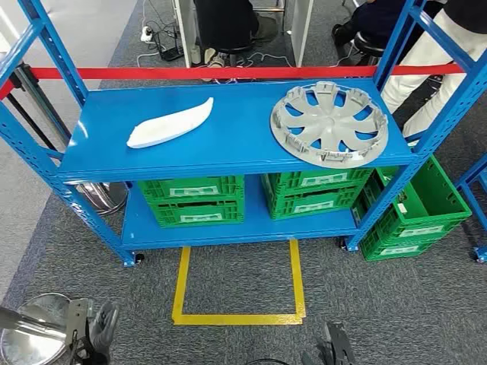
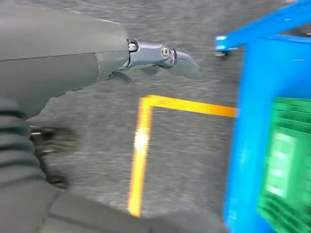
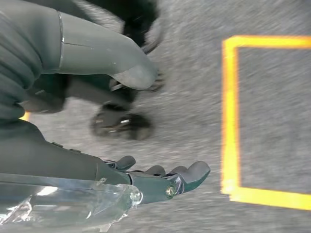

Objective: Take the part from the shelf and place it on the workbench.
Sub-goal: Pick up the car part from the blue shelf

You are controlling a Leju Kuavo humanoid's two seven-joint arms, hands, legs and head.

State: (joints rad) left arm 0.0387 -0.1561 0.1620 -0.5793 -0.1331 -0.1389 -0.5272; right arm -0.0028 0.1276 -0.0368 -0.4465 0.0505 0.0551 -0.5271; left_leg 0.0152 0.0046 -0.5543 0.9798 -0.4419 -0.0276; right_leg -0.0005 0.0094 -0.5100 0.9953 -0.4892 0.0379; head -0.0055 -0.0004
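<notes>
While both hands hang low by the floor, the part has not yet been reached: two candidates lie on the top board of the blue shelf (image 1: 241,152), and the task sentence does not say which is meant. On the left lies a long white curved part (image 1: 170,124), its long axis running left-near to right-far; on the right, well apart from it, a round silver wheel cover (image 1: 329,123) lies flat. Both lie far from the hands, ahead and above. The left hand (image 1: 99,328) hangs at the near left, the right hand (image 1: 334,347) at the near right; each holds nothing, its fingers (image 2: 166,54) extended and loosely apart. By my judgement the left hand is nearer the white part, the right nearer the wheel cover. Green crates (image 1: 192,199) sit on the lower board, and a yellow taped square (image 1: 238,289) marks the floor between robot and shelf
</notes>
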